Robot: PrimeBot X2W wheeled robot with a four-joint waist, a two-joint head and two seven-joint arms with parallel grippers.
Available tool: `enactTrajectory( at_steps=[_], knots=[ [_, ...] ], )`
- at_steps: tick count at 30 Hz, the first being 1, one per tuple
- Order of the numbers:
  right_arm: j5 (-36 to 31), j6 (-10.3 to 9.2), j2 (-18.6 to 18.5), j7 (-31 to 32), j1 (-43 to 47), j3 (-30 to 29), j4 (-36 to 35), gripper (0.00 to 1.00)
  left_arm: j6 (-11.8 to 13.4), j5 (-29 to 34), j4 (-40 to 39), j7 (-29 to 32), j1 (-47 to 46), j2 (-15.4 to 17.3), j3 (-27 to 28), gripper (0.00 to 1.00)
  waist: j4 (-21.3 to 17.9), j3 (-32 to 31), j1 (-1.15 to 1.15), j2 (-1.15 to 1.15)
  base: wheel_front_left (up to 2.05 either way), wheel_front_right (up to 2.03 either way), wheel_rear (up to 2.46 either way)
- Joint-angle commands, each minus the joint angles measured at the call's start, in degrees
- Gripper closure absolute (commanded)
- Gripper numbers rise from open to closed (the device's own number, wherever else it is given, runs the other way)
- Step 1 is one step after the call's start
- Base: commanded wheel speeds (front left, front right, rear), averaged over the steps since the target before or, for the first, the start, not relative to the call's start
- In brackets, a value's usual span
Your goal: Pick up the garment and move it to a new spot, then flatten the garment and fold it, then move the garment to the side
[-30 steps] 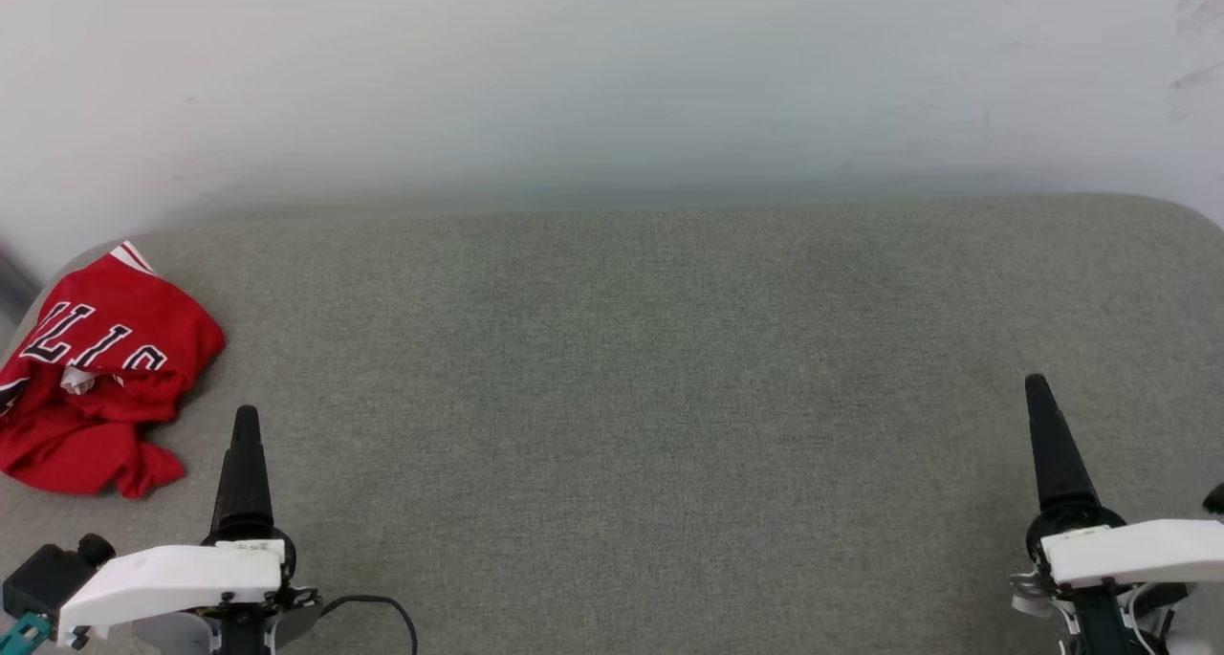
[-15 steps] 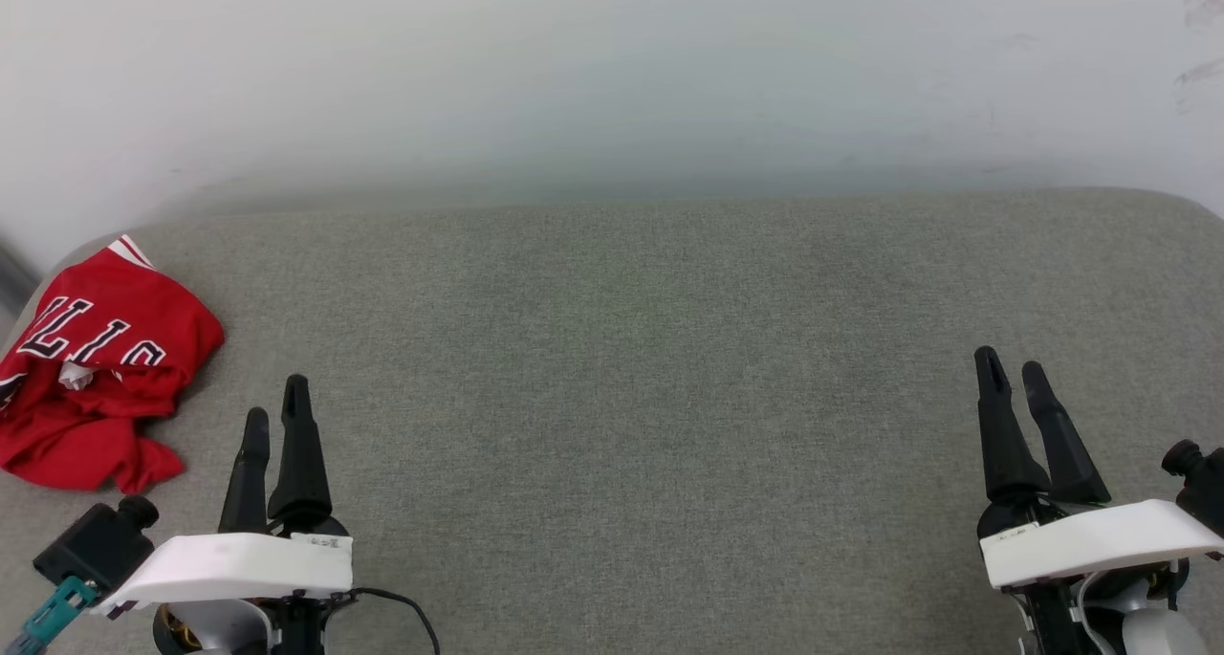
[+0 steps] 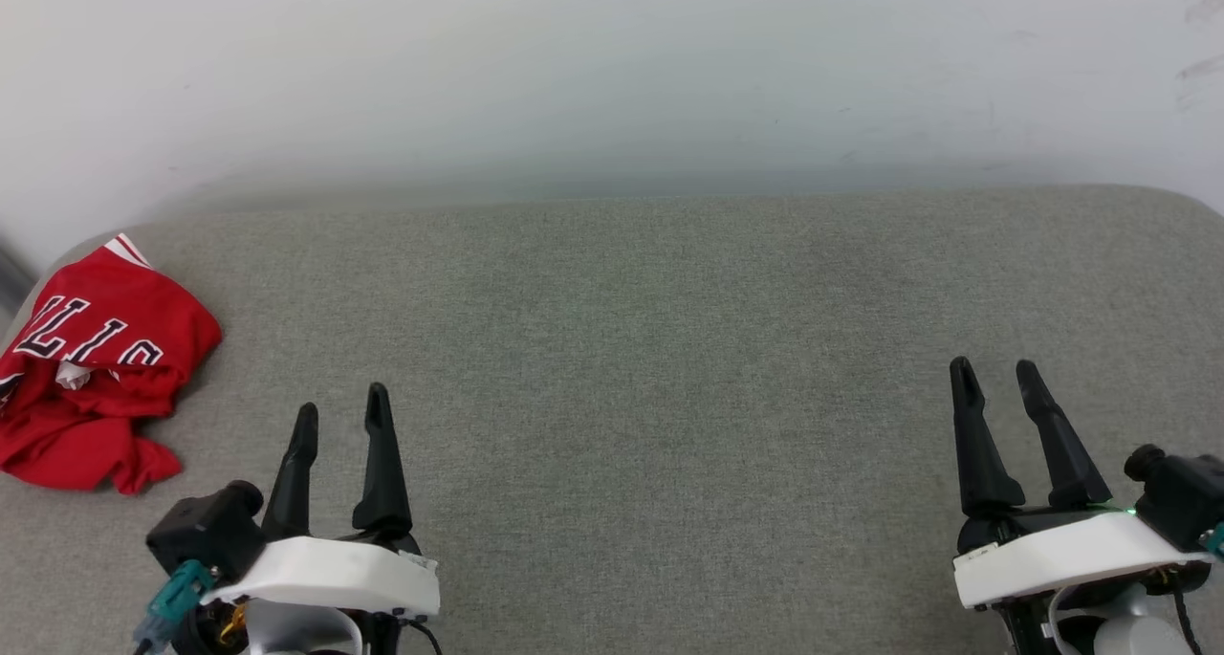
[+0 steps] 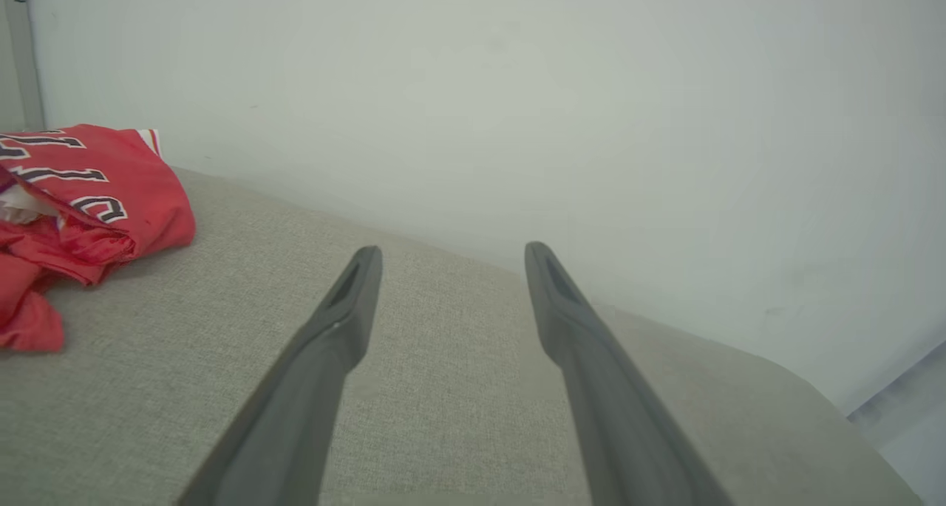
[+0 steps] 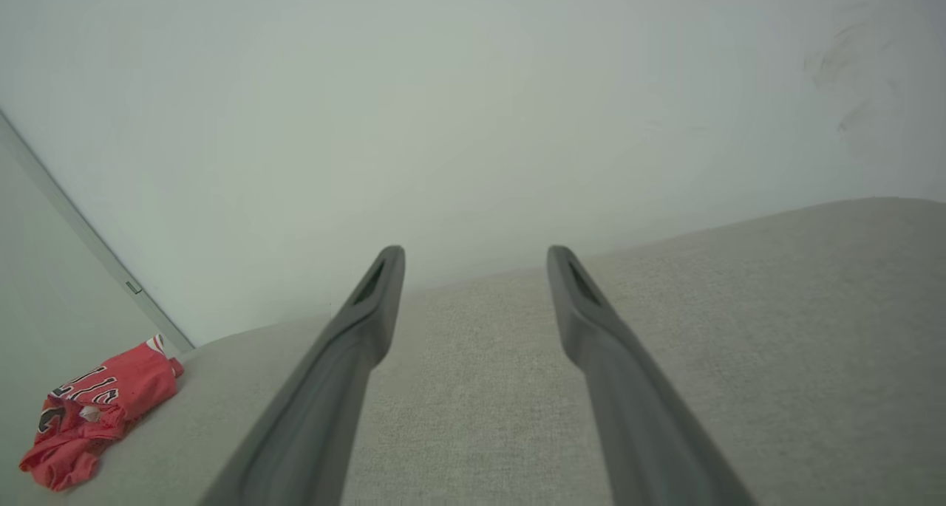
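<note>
Our left tool (image 3: pixel 342 401) had swung inward; it and our right tool (image 3: pixel 994 367) gaped empty, clear of the red jersey (image 3: pixel 96 368)

Beneath your left claw (image 3: pixel 342 399) and right claw (image 3: pixel 993 365) lies a grey woven pad (image 3: pixel 650 349), running ahead of both. Beyond their tips stands a plain white wall (image 3: pixel 574 81), with scuff marks (image 3: pixel 1197 70) past the right claw.

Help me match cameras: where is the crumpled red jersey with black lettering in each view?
Head view: crumpled red jersey, far left edge of the grey fabric surface.
Left wrist view: jersey at left edge.
Right wrist view: jersey at lower left.
Shared landmark: surface's far edge meeting white wall.
</note>
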Motion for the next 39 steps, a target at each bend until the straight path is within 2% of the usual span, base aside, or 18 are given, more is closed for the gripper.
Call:
enactTrajectory(
  at_steps=[1, 9, 16, 22, 27, 33, 39],
  knots=[
    [-2.9, 0.12, 0.0, -0.7, -0.1, 0.2, 0.0, 0.00, 1.5, 2.0, -0.1, -0.6, -0.2, 1.3, -1.8, 0.00, 0.0, 0.0, 0.00, 0.00, 0.00, 0.00, 0.00],
    [-9.2, 0.12, 0.0, -1.9, 0.3, -0.3, 0.9, 0.00, 7.0, 6.4, 1.4, -1.8, -0.8, 5.3, -8.6, 0.00, 0.0, 0.1, 0.00, 0.00, 0.00, 0.00, 0.00],
    [-13.4, 0.13, 0.0, -2.9, 0.5, 0.2, 1.5, 0.00, 9.8, 10.4, 1.9, -2.8, -1.6, 8.2, -14.7, 0.00, -0.2, 0.0, 0.00, 0.00, 0.00, 0.00, 0.00],
    [-16.5, 0.13, 0.0, -3.7, 0.6, 1.0, 1.2, 0.00, 12.0, 11.8, 1.5, -3.6, -2.0, 9.4, -18.1, 0.00, -0.3, 0.1, 0.00, 0.00, 0.00, 0.00, 0.00],
    [-18.0, 0.13, 0.0, -4.4, 0.7, 1.4, 0.6, 0.00, 10.2, 10.9, 0.8, -4.2, -1.2, 8.3, -16.7, 0.00, -0.3, 0.3, 0.00, 0.00, 0.00, 0.00, 0.00],
    [-15.6, 0.14, 0.0, -5.1, 1.1, 1.2, 0.6, 0.00, 7.2, 12.3, -0.4, -5.0, 0.6, 5.8, -12.4, 0.00, -0.3, 0.5, 0.00, 0.00, 0.00, 0.00, 0.00],
    [-14.5, 0.13, 0.0, -5.8, 1.3, 1.4, 2.0, 0.00, 2.1, 14.3, 0.0, -5.7, 2.5, 2.4, -7.3, 0.00, -0.3, 0.5, 0.00, 0.00, 0.00, 0.00, 0.00]
  ],
)
